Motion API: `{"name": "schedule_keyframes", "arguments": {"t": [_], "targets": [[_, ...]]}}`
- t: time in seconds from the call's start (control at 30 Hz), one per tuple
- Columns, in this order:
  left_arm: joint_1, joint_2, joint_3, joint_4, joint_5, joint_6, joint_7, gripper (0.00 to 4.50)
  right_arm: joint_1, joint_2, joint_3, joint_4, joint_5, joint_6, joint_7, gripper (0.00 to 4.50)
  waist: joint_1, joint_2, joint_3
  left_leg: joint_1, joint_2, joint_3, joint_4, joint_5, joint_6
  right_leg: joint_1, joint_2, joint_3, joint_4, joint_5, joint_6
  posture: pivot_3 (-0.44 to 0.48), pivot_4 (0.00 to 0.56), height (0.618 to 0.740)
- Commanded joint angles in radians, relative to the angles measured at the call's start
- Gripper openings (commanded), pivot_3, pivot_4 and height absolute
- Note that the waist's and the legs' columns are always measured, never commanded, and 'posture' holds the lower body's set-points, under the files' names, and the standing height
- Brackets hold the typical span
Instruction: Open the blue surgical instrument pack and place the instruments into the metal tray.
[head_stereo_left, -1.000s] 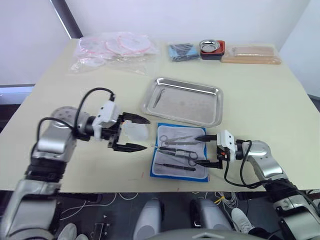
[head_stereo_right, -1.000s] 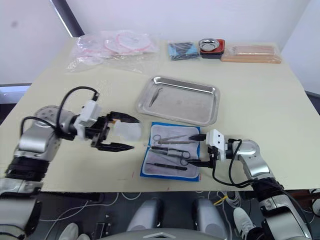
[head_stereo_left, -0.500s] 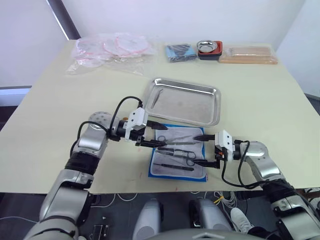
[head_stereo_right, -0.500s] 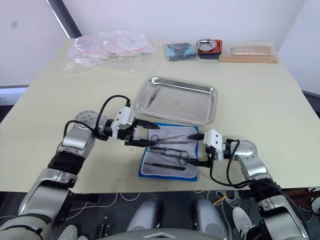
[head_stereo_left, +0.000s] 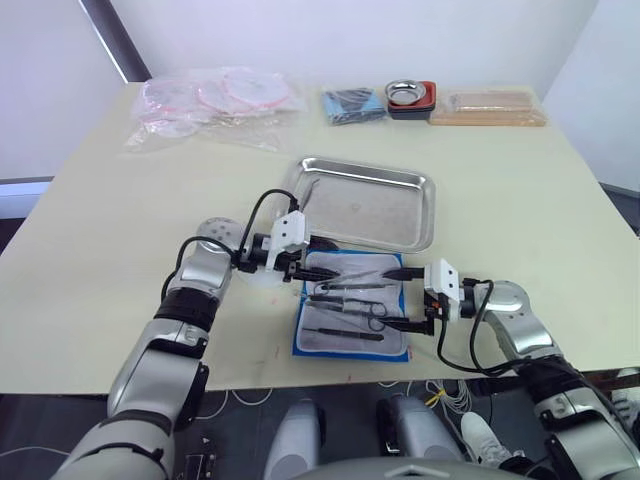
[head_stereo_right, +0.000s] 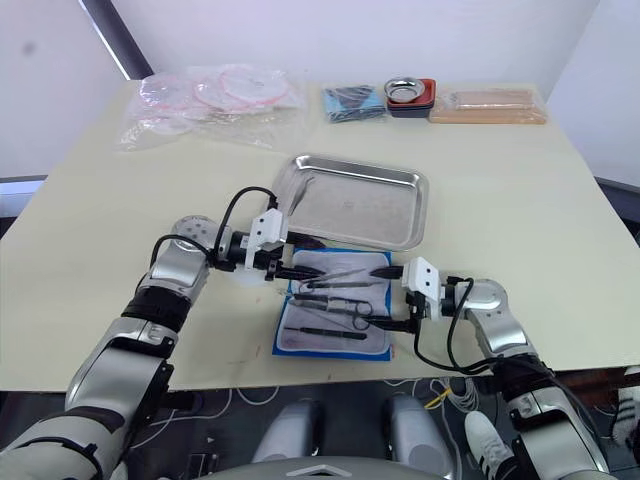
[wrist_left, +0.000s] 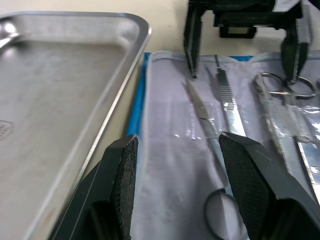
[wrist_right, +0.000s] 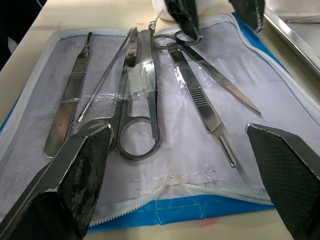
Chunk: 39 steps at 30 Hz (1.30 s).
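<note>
Two hands flank blue surgical instrument pack (head_stereo_left: 352, 317), unfolded on table (head_stereo_left: 520, 200) just beside near rim of metal tray (head_stereo_left: 368, 203). Left hand (head_stereo_left: 318, 258) parted, empty, over pack's tray-side corner. Right hand (head_stereo_left: 405, 298) spread wide, empty, at opposite edge. Instruments (wrist_right: 145, 85) lie in lining under clear straps.
</note>
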Motion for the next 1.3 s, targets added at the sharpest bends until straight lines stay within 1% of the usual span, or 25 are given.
{"name": "schedule_keyframes", "arguments": {"t": [0.03,0.17,0.3,0.4,0.5,0.77,0.93,1.03,1.07,1.1,1.17,1.3], "targets": [[0.019,-0.002,0.012,-0.062,-0.026,0.075,-0.003,2.74,0.052,0.019,0.083,0.100,-0.080,0.026,-0.006,4.50,-0.001,0.000,0.000,0.001,0.000,0.000,0.000,0.000,0.000,0.000,0.000,0.000,0.000,0.000,0.000,0.000,0.150,0.740],[0.037,0.016,-0.006,-0.089,0.015,0.069,0.005,2.74,0.062,0.014,0.101,0.071,-0.088,0.030,0.007,4.50,-0.001,0.000,0.000,0.001,0.001,0.000,0.000,0.000,0.000,0.000,0.002,0.000,0.001,0.000,-0.001,0.000,0.150,0.740],[0.033,0.023,-0.026,-0.066,0.063,0.033,0.018,2.74,0.062,0.011,0.103,0.069,-0.092,0.030,0.013,4.50,-0.001,0.001,-0.001,0.002,0.002,-0.001,0.000,0.000,0.000,0.000,0.002,0.000,0.001,0.001,-0.001,0.000,0.150,0.740],[0.017,0.009,-0.024,-0.046,0.068,0.043,0.034,2.74,0.054,0.014,0.097,0.065,-0.083,0.042,0.018,4.50,-0.001,0.001,-0.001,0.001,0.002,0.000,0.000,0.000,0.000,0.000,0.002,0.000,0.001,0.001,-0.001,0.000,0.150,0.740],[-0.005,-0.001,-0.032,0.001,0.092,0.012,0.051,2.74,0.044,0.009,0.107,0.088,-0.102,0.024,0.025,4.50,0.000,0.001,-0.001,0.001,0.002,0.000,0.000,0.000,0.000,0.000,0.002,0.000,0.001,0.001,-0.001,0.000,0.150,0.740],[-0.054,0.002,-0.033,0.098,0.117,-0.041,0.046,2.74,0.045,0.011,0.097,0.087,-0.099,0.027,0.017,4.50,-0.001,0.002,-0.001,0.002,0.002,0.000,0.000,0.000,0.000,0.000,0.003,0.000,0.002,0.001,-0.001,0.000,0.150,0.740],[-0.040,-0.008,-0.036,0.080,0.099,-0.040,0.002,2.74,0.048,0.014,0.095,0.084,-0.098,0.029,0.012,4.50,-0.001,0.003,-0.002,0.002,0.002,0.000,0.000,0.000,0.000,0.000,0.003,0.001,0.002,0.001,-0.001,0.000,0.150,0.740],[-0.029,-0.009,-0.039,0.073,0.101,-0.032,-0.006,1.86,0.049,0.013,0.094,0.083,-0.097,0.030,0.010,4.50,-0.001,0.003,-0.002,0.002,0.002,0.000,0.000,0.000,0.000,0.000,0.003,0.001,0.002,0.001,-0.001,0.000,0.150,0.740],[-0.027,-0.009,-0.039,0.072,0.102,-0.030,-0.008,1.37,0.049,0.014,0.093,0.082,-0.097,0.031,0.010,4.50,-0.001,0.003,-0.002,0.002,0.002,0.000,0.000,0.000,0.000,0.000,0.003,0.001,0.002,0.001,-0.001,0.000,0.150,0.740],[-0.024,-0.008,-0.039,0.067,0.102,-0.028,-0.009,1.02,0.050,0.013,0.093,0.080,-0.097,0.032,0.010,4.50,-0.001,0.003,-0.002,0.002,0.002,0.000,0.000,0.000,0.000,0.000,0.003,0.001,0.002,0.001,-0.001,0.000,0.150,0.740],[-0.018,-0.009,-0.038,0.058,0.099,-0.015,-0.015,0.09,0.051,0.012,0.093,0.079,-0.096,0.031,0.009,4.50,0.000,0.004,-0.003,0.002,0.002,0.000,0.000,0.000,0.000,0.000,0.003,0.001,0.002,0.001,-0.001,0.000,0.150,0.740],[-0.010,-0.008,-0.040,0.043,0.097,-0.003,-0.022,0.09,0.047,0.012,0.091,0.081,-0.096,0.031,0.008,4.50,0.000,0.005,-0.003,0.002,0.002,0.000,0.002,0.000,0.000,0.000,0.003,0.001,0.004,0.001,-0.001,0.000,0.150,0.740]]}}
